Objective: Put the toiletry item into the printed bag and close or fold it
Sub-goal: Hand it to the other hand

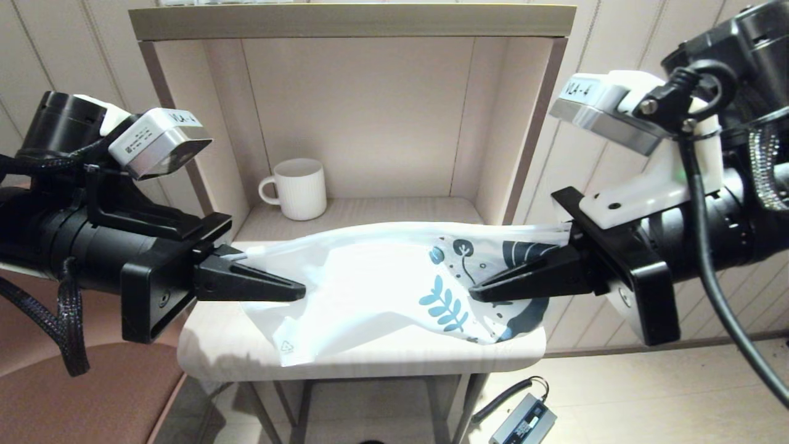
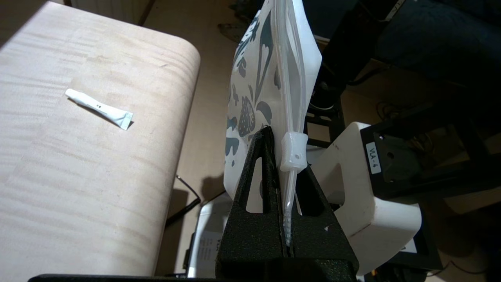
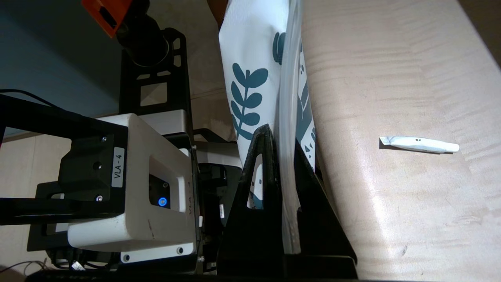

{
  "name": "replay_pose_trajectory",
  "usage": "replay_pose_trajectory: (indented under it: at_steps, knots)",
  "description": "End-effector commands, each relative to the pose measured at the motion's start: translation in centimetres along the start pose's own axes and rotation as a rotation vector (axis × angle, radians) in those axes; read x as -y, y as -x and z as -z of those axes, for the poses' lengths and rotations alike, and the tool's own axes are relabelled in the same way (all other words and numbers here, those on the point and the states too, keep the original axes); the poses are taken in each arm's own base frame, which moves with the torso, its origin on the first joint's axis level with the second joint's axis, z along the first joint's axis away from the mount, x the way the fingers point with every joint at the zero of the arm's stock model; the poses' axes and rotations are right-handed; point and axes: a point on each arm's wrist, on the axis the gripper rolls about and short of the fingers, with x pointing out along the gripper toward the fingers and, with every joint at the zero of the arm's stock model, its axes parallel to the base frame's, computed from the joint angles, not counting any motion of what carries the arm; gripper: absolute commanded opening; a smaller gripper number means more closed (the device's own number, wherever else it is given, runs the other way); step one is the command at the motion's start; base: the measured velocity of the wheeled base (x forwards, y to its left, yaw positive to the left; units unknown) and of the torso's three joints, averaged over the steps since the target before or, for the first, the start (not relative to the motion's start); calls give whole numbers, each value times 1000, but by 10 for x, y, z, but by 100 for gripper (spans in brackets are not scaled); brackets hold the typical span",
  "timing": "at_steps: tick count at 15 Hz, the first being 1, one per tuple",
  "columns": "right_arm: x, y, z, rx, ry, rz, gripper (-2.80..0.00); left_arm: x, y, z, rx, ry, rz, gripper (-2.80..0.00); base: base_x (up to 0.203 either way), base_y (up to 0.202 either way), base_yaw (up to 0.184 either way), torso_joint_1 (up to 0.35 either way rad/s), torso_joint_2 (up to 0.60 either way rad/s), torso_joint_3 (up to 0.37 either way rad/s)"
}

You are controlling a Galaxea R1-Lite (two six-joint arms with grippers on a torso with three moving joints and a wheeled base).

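Note:
The printed bag (image 1: 370, 283), white with dark blue leaves at its right end, hangs stretched between both grippers just above the table (image 1: 216, 345). My left gripper (image 1: 299, 290) is shut on the plain end of the zip edge, right behind the white slider (image 2: 292, 154). My right gripper (image 1: 474, 290) is shut on the printed end of that same edge. The wrist views show each gripper, left (image 2: 285, 156) and right (image 3: 282, 137), pinching the zip strip. The toiletry item, a small white tube (image 2: 100, 108) (image 3: 420, 145), lies flat on the table behind the bag and is hidden in the head view.
A white ribbed mug (image 1: 300, 188) stands inside the open cubby (image 1: 357, 123) at the back of the table. A brown seat (image 1: 74, 401) is at the lower left. A power brick with its cable (image 1: 524, 422) lies on the floor below the table's right corner.

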Motion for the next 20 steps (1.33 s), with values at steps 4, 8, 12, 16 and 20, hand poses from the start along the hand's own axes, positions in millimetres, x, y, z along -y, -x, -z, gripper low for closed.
replay_pose_trajectory:
  at_steps: [4,8,12,16,20]
  knots:
    - [1,-12,-1,-13,0,-36,-280,0,-2,1,-1,-3,15,-280,0,0,0,0,0,0]
    - [2,-35,-4,-13,4,-83,-280,0,-14,1,-15,-12,56,-280,0,0,0,0,0,0]
    - [3,-39,-4,-19,2,-87,-280,0,-22,1,-28,-15,79,-280,0,0,0,0,0,0]
    - [-3,-25,-2,-10,8,-63,-280,1,-15,-1,-27,-27,33,-280,0,0,0,0,0,0]
    - [-15,-3,-3,20,33,-36,-280,6,-6,-10,-10,-68,-2,-280,0,0,0,0,0,0]
